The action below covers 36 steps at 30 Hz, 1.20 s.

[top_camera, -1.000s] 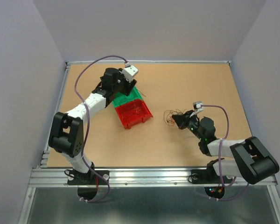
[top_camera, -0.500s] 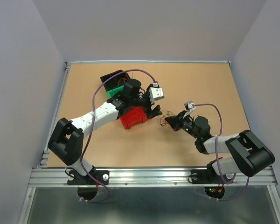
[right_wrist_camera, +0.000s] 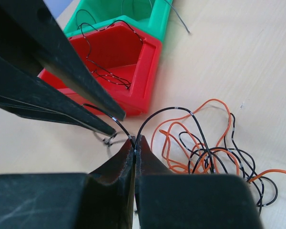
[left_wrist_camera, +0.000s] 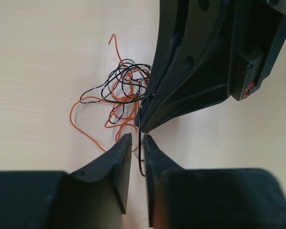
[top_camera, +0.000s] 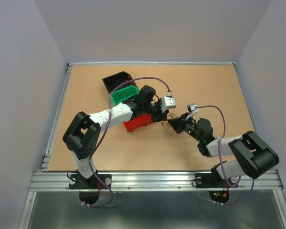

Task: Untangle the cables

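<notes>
The right gripper point(right_wrist_camera: 135, 139) has its 2 fingers pressed together on 1 black cable point(right_wrist_camera: 158, 113). It pinches that cable right at its tips. From the pinch the cable arches up and away to the right, then drops into the loose knot of cables point(right_wrist_camera: 205, 153) lying on the table point(right_wrist_camera: 238, 52) just to the right of the fingers. The knot is a tangle of orange and black strands.

The left gripper point(left_wrist_camera: 137, 137) meets the right gripper tip to tip. Its 2 fingers stand a little apart, with a narrow gap between them. A black strand runs down through that gap from the right gripper's tips, and the fingers are not visibly squeezing it. From this gripper the knot lies just ahead and to the left.

Beyond the right gripper's tips, a red bin point(right_wrist_camera: 151, 50) with thin black strands inside sits against a green bin point(right_wrist_camera: 158, 21).
</notes>
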Available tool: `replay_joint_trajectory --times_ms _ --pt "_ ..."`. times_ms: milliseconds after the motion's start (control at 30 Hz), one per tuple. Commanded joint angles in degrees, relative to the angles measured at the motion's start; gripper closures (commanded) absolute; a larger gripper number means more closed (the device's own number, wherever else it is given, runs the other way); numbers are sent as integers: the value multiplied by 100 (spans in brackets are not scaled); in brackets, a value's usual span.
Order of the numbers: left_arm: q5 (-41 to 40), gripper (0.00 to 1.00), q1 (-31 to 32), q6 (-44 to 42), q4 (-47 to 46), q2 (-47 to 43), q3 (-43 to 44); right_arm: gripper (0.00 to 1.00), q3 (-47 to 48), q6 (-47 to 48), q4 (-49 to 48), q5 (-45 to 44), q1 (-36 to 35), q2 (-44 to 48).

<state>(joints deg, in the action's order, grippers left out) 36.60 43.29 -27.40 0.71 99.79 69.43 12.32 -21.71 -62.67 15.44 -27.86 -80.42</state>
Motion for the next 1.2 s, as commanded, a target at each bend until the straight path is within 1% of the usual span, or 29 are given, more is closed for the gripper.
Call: replay_joint_trajectory --times_ms 0,33,67,133,167,200,233,267,367,400,600,700,833,933,1067,1167 --pt "23 88 48 -64 114 -47 282 99 263 150 -403 -94 -71 -35" --pt "57 100 48 -64 96 -73 273 99 271 167 -403 -129 -71 -44" --pt "93 100 48 -64 70 -178 229 98 280 176 -403 -147 -62 -61" --pt "154 100 48 -73 35 -310 159 89 289 185 -403 -217 -71 -114" --pt "207 100 48 -90 26 -380 115 82 280 185 -412 -330 -71 -131" --pt "233 100 48 -82 -35 -529 36 65 289 176 -412 -383 -62 -149" --pt "234 100 57 -73 -45 -618 1 56 280 176 -412 -454 -62 -149" --pt "199 100 57 -38 -36 -732 -60 45 245 185 -412 -515 -62 -123" --pt "85 100 57 -20 -203 -873 -149 32 157 220 -412 -516 -71 34" --pt "41 100 48 -11 -229 -891 -166 31 96 229 -412 -507 -62 88" --pt "-48 100 48 -2 -326 -856 -228 30 -212 308 -403 -814 -62 641" --pt "136 100 48 -29 -343 -1004 -272 24 -291 361 -403 -1095 -71 703" --pt "470 100 48 6 -431 -1374 -430 22 -169 361 -395 -1508 -62 353" --pt "664 100 48 50 -458 -1602 -500 20 16 352 -395 -1518 -62 107" --pt "997 100 48 59 -458 -1883 -606 18 323 361 -395 -1518 -62 -533" --pt "1173 100 48 42 -458 -2042 -658 19 586 344 -395 -1518 -62 -843"
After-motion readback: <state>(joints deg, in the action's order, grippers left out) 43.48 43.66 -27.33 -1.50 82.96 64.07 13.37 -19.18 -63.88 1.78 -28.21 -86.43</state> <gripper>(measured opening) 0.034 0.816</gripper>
